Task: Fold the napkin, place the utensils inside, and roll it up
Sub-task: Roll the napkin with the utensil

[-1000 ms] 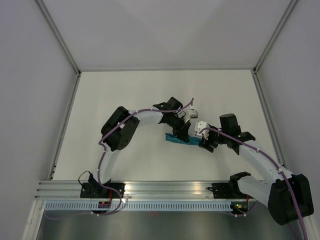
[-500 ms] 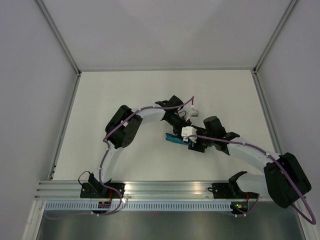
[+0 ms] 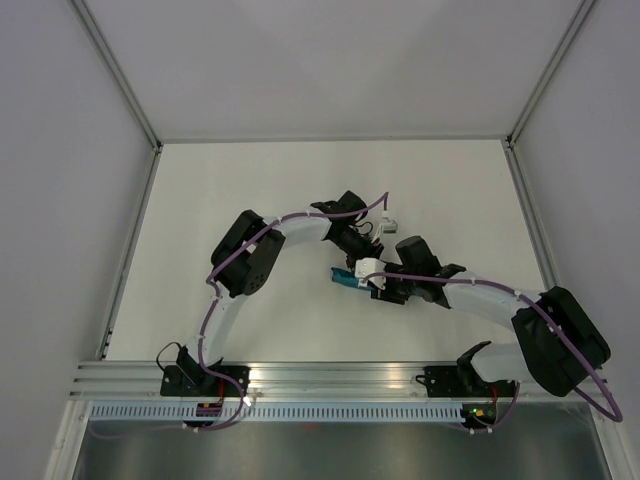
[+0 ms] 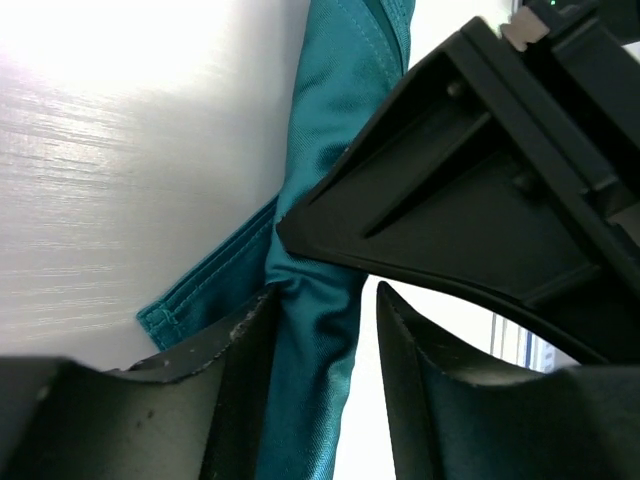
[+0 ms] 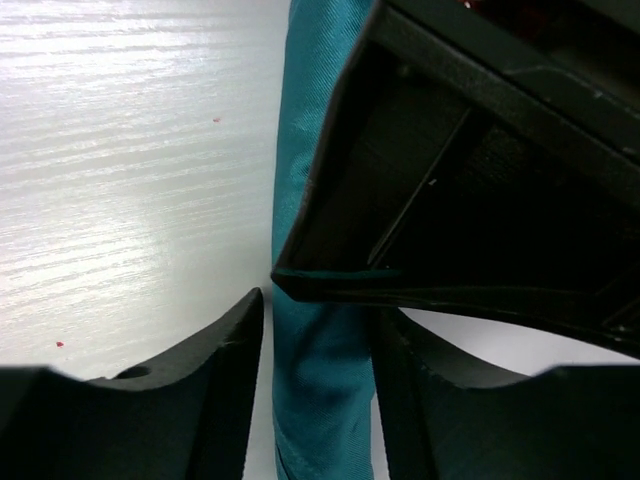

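Napkin (image 3: 346,277), a narrow teal roll, lies on the tabletop (image 3: 250,200) at mid-frame in the top view. Its long axis runs left to right with a slight downward slant. Both arms meet over its right part, and neither is clearly nearer. In the left wrist view the roll runs bottom to top, straight between the fingers of the left claw (image 4: 326,300). They stand apart astride it with a sliver of tabletop showing beside one, so it looks open, not pinching. The right claw (image 5: 318,310) likewise straddles the roll crosswise, fingers very close to the cloth. Whether they press it I cannot tell.
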{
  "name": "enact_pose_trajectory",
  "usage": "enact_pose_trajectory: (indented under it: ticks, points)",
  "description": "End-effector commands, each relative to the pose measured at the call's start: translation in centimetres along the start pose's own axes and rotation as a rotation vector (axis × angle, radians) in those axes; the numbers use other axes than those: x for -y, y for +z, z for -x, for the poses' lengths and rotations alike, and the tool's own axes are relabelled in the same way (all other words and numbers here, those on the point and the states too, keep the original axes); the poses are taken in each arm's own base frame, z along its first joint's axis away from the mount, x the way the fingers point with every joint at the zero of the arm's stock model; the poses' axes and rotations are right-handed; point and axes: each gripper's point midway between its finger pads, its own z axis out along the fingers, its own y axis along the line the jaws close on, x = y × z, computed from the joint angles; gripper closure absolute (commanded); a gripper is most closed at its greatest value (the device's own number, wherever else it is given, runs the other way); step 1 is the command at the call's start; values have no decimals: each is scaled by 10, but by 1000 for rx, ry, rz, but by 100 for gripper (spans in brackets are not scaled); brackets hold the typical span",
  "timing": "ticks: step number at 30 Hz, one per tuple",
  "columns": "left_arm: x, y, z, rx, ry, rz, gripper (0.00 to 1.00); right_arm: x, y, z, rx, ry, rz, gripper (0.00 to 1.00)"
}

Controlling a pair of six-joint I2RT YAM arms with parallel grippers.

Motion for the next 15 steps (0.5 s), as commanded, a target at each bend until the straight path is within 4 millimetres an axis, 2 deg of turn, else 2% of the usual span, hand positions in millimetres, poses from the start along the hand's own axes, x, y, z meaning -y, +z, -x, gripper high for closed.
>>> enact_pose_trajectory:
  ticks: [1,6,8,11,15]
  points:
    - [-28,6,-45,-123,-103,120,48,5,2,-1,-22,7,-12,50]
    - [-25,-11,-17,-56,-61,174,47,2,6,-5,-54,40,26,66]
    - [-25,-22,-1,-17,-34,218,47,-2,7,-7,-69,57,47,67]
    - [-36,-40,12,17,-28,323,46,0,9,-8,-71,103,78,68]
    - [-40,-71,35,95,-26,424,46,2,9,-13,-87,178,129,68]
